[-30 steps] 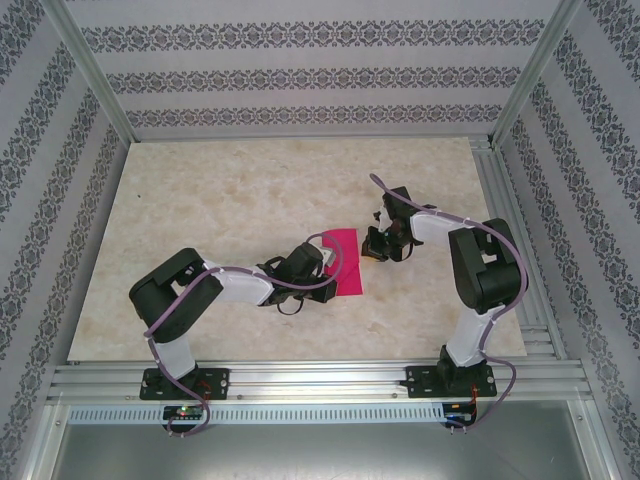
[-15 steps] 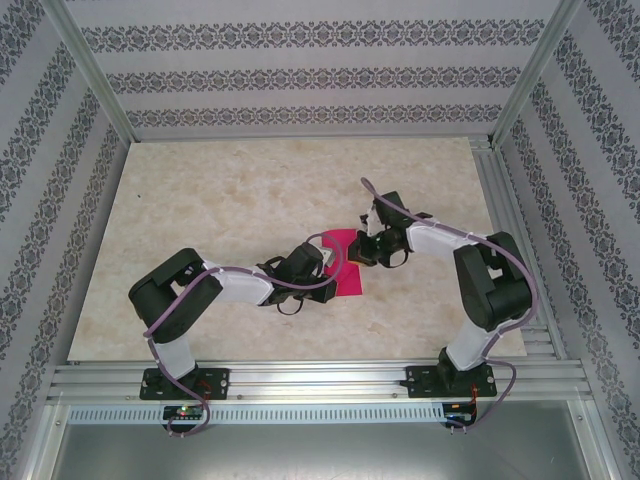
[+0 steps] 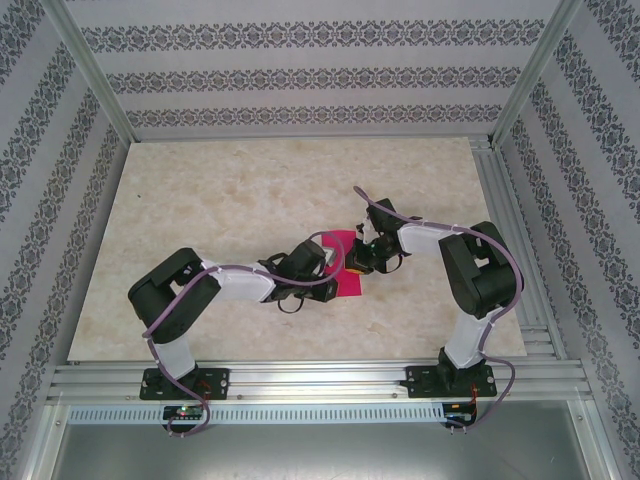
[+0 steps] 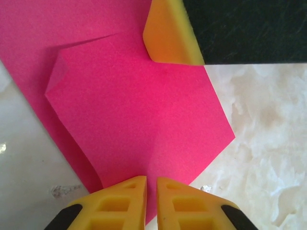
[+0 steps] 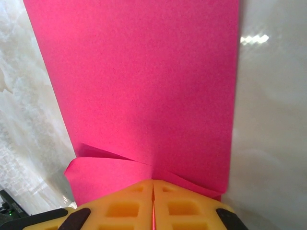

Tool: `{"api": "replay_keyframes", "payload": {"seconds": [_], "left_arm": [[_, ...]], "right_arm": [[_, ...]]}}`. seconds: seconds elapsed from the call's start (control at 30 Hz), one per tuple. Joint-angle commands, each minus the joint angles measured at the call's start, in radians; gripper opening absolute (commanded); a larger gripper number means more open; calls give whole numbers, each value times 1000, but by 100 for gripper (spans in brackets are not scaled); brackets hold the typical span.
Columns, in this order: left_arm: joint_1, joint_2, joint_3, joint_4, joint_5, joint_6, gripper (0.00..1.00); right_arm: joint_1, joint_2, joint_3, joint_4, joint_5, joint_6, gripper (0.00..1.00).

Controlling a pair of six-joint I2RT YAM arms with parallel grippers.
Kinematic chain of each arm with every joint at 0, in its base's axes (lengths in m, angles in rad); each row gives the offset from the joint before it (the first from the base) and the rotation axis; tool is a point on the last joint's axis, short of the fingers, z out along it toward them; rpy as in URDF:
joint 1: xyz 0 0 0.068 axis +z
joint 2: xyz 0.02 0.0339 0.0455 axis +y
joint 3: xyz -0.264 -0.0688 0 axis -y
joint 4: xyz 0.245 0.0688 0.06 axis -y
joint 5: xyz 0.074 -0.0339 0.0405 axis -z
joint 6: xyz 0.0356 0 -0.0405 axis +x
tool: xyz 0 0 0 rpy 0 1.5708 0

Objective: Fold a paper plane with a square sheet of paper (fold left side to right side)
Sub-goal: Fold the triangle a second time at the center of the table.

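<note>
Sheet of paper [image 5: 144, 86] edge pinched in right tool [image 5: 152, 186]; left tool [image 4: 151, 181] barely parted, grip unclear

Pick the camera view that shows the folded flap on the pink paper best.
Left wrist view: it shows the sheet of paper close up, the flap's creases and corners plain. The right wrist view shows the sheet's flat length and the flap's raised edge; the top view, a small, partly covered pink patch.

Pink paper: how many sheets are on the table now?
1. The sheet of paper lies partly folded on the table, the left claw at one edge, the right claw shut on a raised flap. Any sheet underneath would be hidden.
</note>
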State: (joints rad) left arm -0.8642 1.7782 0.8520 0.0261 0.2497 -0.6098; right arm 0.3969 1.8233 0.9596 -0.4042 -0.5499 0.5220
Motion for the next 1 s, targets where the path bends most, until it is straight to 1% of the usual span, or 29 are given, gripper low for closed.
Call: {"api": "replay_keyframes", "payload": {"seconds": [0.0, 0.1, 0.4, 0.53, 0.73, 0.97], "left_arm": [[10, -1, 64, -85, 44, 18, 16], [18, 21, 105, -104, 44, 32, 16], [28, 109, 167, -73, 77, 42, 15], [31, 137, 177, -81, 62, 50, 14], [34, 114, 139, -104, 41, 53, 14], [34, 72, 46, -126, 58, 56, 13]], "right_arm": [[-4, 42, -8, -40, 78, -22, 8], [-4, 39, -10, -42, 78, -24, 8], [2, 32, -10, -50, 79, -22, 8], [3, 33, -13, -54, 81, -24, 8], [4, 37, -11, -73, 104, -34, 8], [0, 56, 5, -91, 122, -36, 8]]}}
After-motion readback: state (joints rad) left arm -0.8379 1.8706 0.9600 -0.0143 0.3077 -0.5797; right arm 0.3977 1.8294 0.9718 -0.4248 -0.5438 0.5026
